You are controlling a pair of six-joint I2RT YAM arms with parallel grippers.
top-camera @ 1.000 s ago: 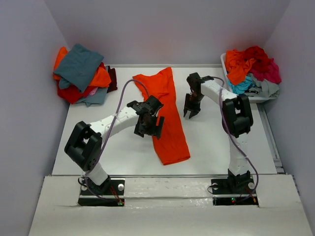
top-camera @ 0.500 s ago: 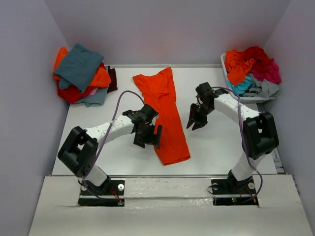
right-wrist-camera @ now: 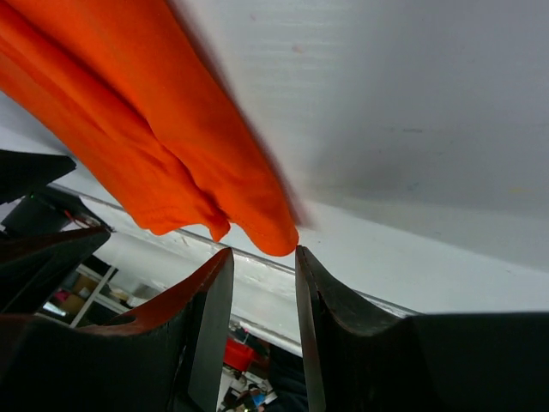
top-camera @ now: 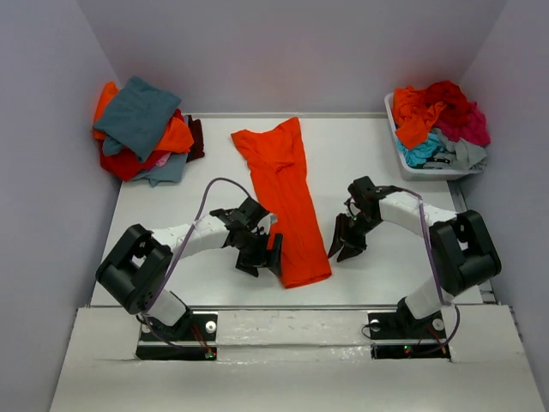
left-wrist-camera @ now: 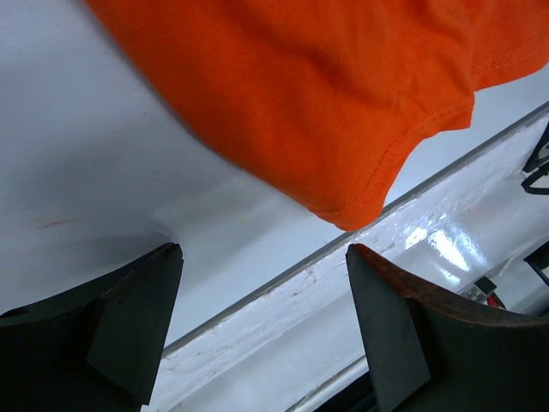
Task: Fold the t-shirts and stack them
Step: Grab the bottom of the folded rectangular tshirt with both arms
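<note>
A bright orange t-shirt (top-camera: 288,206) lies as a long narrow strip down the middle of the table, its hem end nearest the arms. My left gripper (top-camera: 262,257) is low beside the strip's near left corner, open wide with nothing between its fingers (left-wrist-camera: 129,318); the orange hem (left-wrist-camera: 343,103) lies just ahead of it. My right gripper (top-camera: 341,249) is at the near right corner, its jaws a narrow gap apart and empty. The hem's corner (right-wrist-camera: 270,236) sits right at the right gripper's (right-wrist-camera: 263,253) fingertips. More folded t-shirts (top-camera: 141,129) are piled at the back left.
A white bin (top-camera: 410,163) at the back right holds several crumpled shirts in orange, red, magenta, turquoise and grey. The table's raised near lip (left-wrist-camera: 343,283) runs just past both grippers. Grey walls close in the left, right and back sides.
Both arms have swung down the shirt's sides toward the near edge, from about its middle to its hem corners. The shirt has not moved. Jaw openings are unchanged.
</note>
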